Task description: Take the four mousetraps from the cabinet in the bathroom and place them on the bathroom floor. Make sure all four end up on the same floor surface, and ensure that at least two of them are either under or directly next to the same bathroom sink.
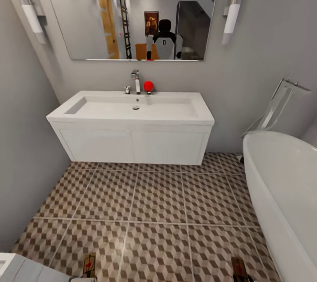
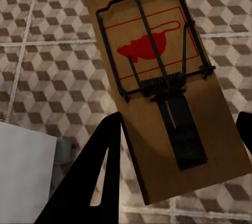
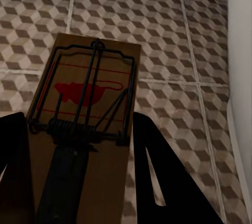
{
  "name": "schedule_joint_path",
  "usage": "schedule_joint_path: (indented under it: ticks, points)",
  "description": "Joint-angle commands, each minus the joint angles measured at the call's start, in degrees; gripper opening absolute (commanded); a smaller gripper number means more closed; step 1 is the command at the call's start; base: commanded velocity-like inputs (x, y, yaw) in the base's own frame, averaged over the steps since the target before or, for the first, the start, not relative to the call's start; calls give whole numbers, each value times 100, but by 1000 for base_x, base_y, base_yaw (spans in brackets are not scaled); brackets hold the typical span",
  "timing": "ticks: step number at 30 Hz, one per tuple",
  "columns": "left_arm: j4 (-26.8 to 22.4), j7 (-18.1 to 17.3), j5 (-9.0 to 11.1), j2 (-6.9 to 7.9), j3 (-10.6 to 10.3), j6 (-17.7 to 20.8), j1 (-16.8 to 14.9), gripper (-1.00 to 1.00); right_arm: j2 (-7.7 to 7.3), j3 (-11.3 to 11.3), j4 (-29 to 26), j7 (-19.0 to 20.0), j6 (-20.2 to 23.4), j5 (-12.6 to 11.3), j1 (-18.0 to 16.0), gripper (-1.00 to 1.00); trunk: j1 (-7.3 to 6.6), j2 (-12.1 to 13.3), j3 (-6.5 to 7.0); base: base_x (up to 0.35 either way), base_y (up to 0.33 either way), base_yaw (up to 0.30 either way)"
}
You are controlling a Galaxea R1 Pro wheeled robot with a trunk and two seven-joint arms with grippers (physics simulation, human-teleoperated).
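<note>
Head view gave us the white sink [image 1: 132, 117] on the wall ahead, cube-patterned bathroom floor [image 1: 158, 198] below and the bathtub [image 1: 286, 185] alongside. Our left tool [image 2: 178, 129] gripped one mousetrap [image 2: 168, 87] above the tiles; our right tool [image 3: 76, 145] gripped the other mousetrap [image 3: 86, 124] likewise.

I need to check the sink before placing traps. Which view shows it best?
The head view: the whole white sink with its tap faces the camera. Both wrist views look at held mousetraps over floor tiles.
</note>
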Motion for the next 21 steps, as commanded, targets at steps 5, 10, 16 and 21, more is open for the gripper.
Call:
schedule_joint_path:
  ticks: [5, 10, 16, 21]
  points:
    - [19, 47, -1, -3, -48, -29, -8, -100, 5, -44, 2, 76, -22, 2, -7, -100, 3, -2, -4, 326, 0, 0]
    - [17, 47, -1, -3, -50, -29, -8, -100, 5, -44, 2, 76, -22, 2, -7, -100, 3, -2, -4, 324, 0, 0]
    - [18, 47, -1, -3, -48, -29, -8, -100, 5, -44, 2, 76, -22, 2, -7, -100, 3, -2, -4, 115, 0, 0]
    - [19, 47, -1, -3, -51, -29, -8, -100, 5, -44, 2, 76, -22, 2, -7, -100, 3, -2, -4, 10, 0, 0]
